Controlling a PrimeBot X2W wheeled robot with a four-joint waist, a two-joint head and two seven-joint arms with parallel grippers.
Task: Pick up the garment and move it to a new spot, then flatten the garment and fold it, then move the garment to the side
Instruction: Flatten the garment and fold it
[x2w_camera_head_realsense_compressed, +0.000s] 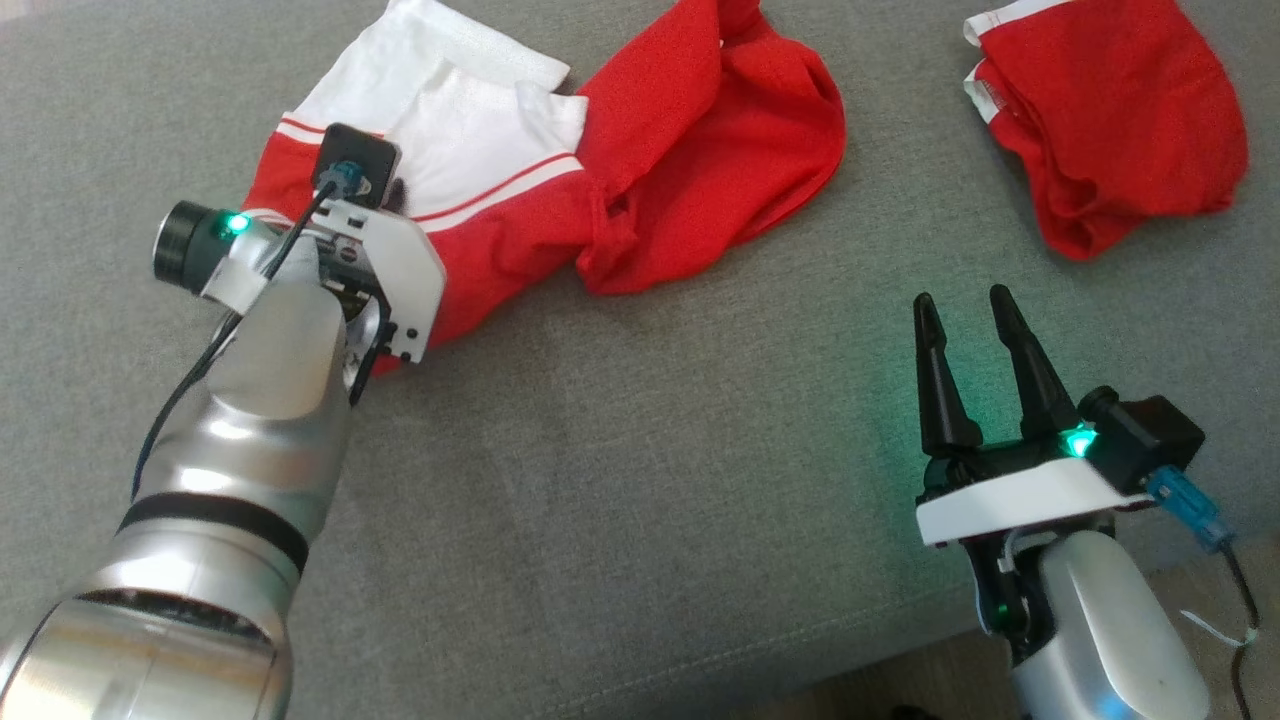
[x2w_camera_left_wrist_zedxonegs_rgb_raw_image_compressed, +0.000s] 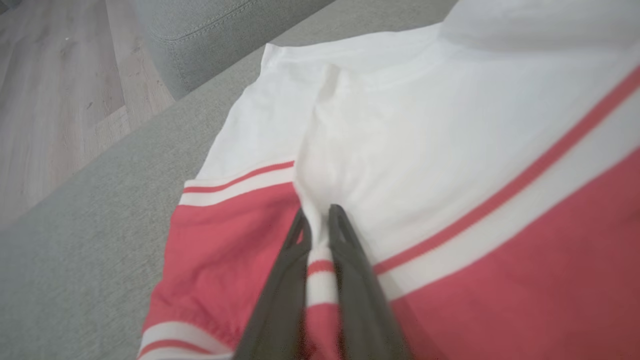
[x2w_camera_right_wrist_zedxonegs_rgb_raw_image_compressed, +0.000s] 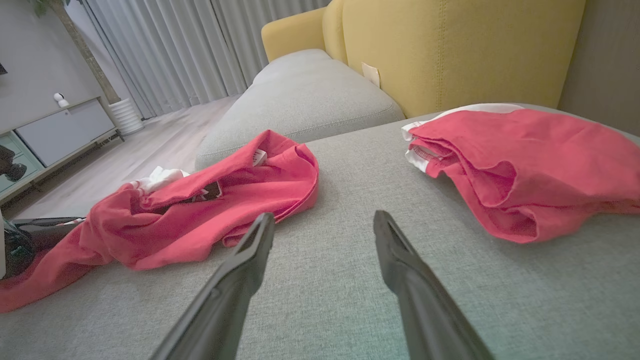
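Note:
A red and white garment (x2w_camera_head_realsense_compressed: 700, 150) lies crumpled on the grey cushion (x2w_camera_head_realsense_compressed: 640, 480), its white part with red stripes toward the left. In the left wrist view my left gripper (x2w_camera_left_wrist_zedxonegs_rgb_raw_image_compressed: 320, 215) is shut on a raised fold of the garment (x2w_camera_left_wrist_zedxonegs_rgb_raw_image_compressed: 450, 150) where the white meets the red. In the head view its fingers are hidden under the wrist mount (x2w_camera_head_realsense_compressed: 385, 250). My right gripper (x2w_camera_head_realsense_compressed: 965, 310) hovers open over bare cushion at the lower right with nothing between its fingers (x2w_camera_right_wrist_zedxonegs_rgb_raw_image_compressed: 245, 260). The garment (x2w_camera_right_wrist_zedxonegs_rgb_raw_image_compressed: 200, 210) lies to its left.
A second red garment with white trim (x2w_camera_head_realsense_compressed: 1110, 120) lies bunched at the far right (x2w_camera_right_wrist_zedxonegs_rgb_raw_image_compressed: 525, 170). A yellow backrest (x2w_camera_right_wrist_zedxonegs_rgb_raw_image_compressed: 450, 45) and another grey cushion (x2w_camera_right_wrist_zedxonegs_rgb_raw_image_compressed: 305, 95) stand behind. Wooden floor (x2w_camera_left_wrist_zedxonegs_rgb_raw_image_compressed: 50, 100) lies beyond the cushion's edge.

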